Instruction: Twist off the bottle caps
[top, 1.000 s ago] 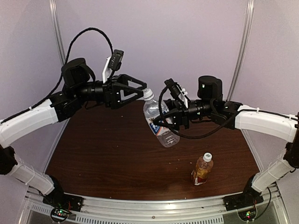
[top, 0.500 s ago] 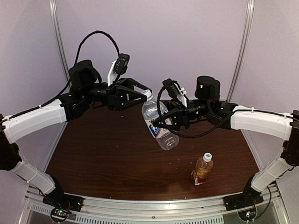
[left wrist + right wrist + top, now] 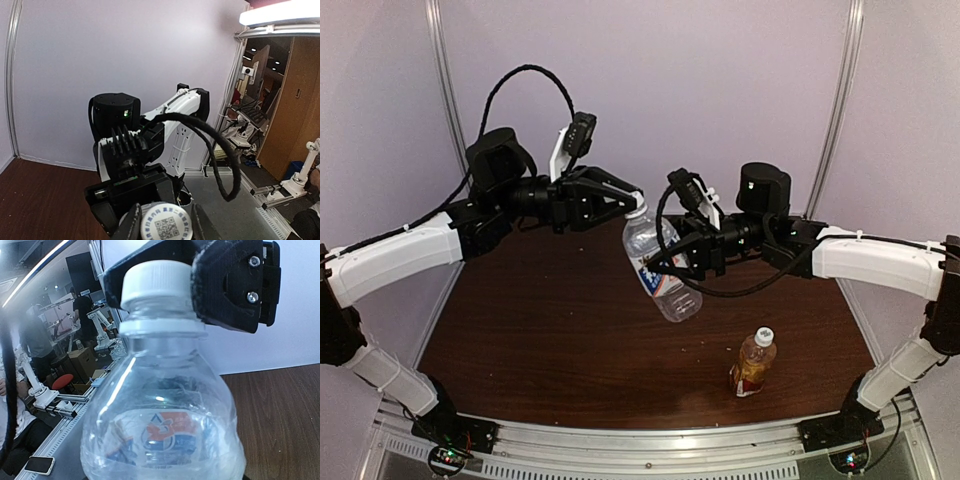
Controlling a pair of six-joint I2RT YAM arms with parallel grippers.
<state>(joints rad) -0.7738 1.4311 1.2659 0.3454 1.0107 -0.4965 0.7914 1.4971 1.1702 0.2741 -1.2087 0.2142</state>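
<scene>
The left gripper (image 3: 634,200) is narrowed onto the small round white plastic screw cap (image 3: 156,282) of the clear plastic bottle of colourless liquid (image 3: 160,430). In the left wrist view its black fingers (image 3: 131,226) press against both sides of the cap, with no gap showing. The right gripper (image 3: 672,262) is clamped around the bottle's labelled middle and holds it in the air, neck tilted up toward the left gripper and base hanging down beyond the right fingers.

The step in hand looks like the first turn of this cap. To do it well, the left wrist should roll about the line of the bottle neck, not swing sideways, so the fingers do not slide off the ribbed rim. The right gripper needs to squeeze firmly enough that the soft body does not spin with the cap, though too hard a squeeze could buckle the thin wall. The grip sits high on the cap, so a slip is the likely fault.

Both arms reach forward with forearms roughly level, wrists facing each other across the bottle.

The small clear plastic bottle of amber liquid (image 3: 752,365) stands upright on the dark brown wooden table (image 3: 550,320), below and well apart from the right gripper, its own white cap (image 3: 764,336) on.
</scene>
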